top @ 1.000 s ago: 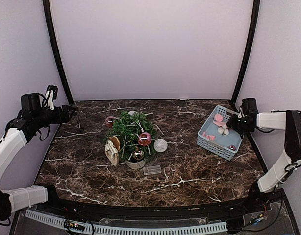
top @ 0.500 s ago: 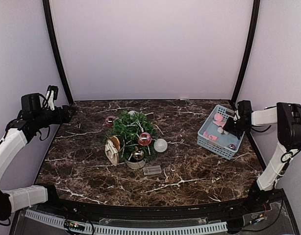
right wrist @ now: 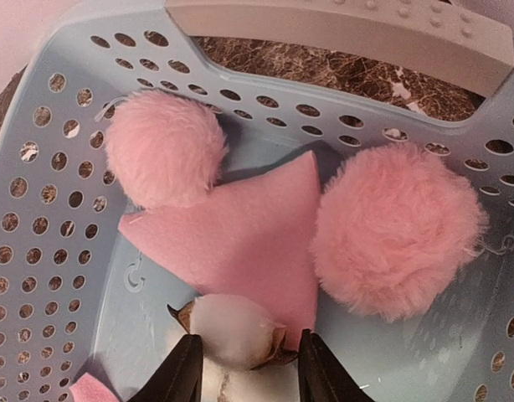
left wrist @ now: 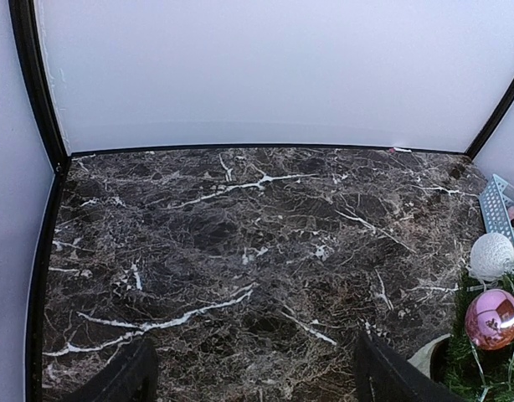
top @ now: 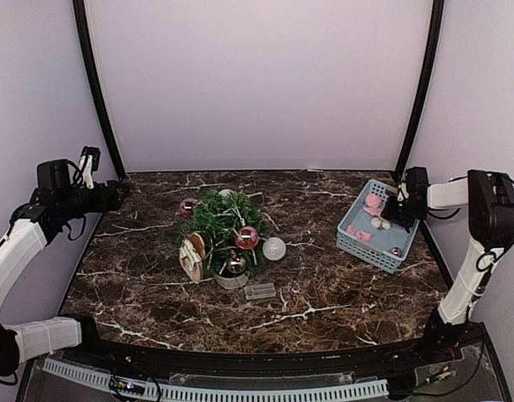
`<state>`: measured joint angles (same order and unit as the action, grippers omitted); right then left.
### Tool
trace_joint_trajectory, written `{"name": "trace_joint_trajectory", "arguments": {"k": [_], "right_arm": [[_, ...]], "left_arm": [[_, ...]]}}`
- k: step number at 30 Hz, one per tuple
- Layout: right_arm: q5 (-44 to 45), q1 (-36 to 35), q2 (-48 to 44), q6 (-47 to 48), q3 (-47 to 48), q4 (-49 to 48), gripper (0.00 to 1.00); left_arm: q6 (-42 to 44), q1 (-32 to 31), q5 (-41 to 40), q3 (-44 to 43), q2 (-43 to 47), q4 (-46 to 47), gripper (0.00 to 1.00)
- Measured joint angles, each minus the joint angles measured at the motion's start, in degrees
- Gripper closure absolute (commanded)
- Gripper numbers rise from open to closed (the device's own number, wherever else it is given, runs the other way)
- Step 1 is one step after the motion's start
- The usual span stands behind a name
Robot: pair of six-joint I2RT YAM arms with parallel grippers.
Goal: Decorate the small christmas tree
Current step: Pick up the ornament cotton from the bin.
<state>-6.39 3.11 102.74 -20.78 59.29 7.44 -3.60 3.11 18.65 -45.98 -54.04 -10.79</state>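
The small christmas tree (top: pixel 222 226) is seen standing upright in its pale pot (top: pixel 232 281) slightly left of the middle of the dark marbled tabletop (top: pixel 341 297). A shiny pink bauble (top: pixel 247 238) is hung on its front, a second pink bauble (top: pixel 188 207) is seen at its upper left edge, and a white ball (top: pixel 274 248) is seen just beside its right edge. A small clear plastic piece (top: pixel 259 291) is laid on the tabletop just below the pot. The blue basket (top: pixel 366 255) is placed at the right of the frame, well apart from the tree. The left claw (top: pixel 115 194) is held at the left edge of the frame, above the tabletop's far left corner; in the left wrist view its jaws are seen spread wide with nothing between them. The right claw (top: pixel 395 213) is lowered into the basket. In the right wrist view two pink pompoms (right wrist: pixel 165 146) and a pink felt triangle (right wrist: pixel 240 243) are seen lying inside, and the jaws are set partly apart on either side of a white puff (right wrist: pixel 232 331); whether it is actually pinched cannot be told.
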Motion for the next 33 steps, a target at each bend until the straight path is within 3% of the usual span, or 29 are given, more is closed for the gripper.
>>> {"name": "trace_joint_trajectory", "arguments": {"k": [10, 18, 25, 33], "right_arm": [[0.00, 0.00, 2.05, 1.51, 0.72, 1.22, 0.64], [-1.16, 0.02, 2.21, 1.18, 1.03, 0.90, 0.79], [-2.32, 0.02, 1.62, 0.52, 0.98, 0.44, 0.80], [-4.20, -0.07, -10.82, 1.49, 0.33, 3.52, 0.77]], "left_arm": [[0.00, 0.00, 0.07, 0.00, 0.00, 0.00, 0.17], [0.00, 0.00, 0.37, 0.00, 0.00, 0.00, 0.17], [0.00, 0.00, 0.44, 0.00, 0.00, 0.00, 0.17], [0.00, 0.00, 0.72, 0.00, 0.00, 0.02, 0.17]]}}
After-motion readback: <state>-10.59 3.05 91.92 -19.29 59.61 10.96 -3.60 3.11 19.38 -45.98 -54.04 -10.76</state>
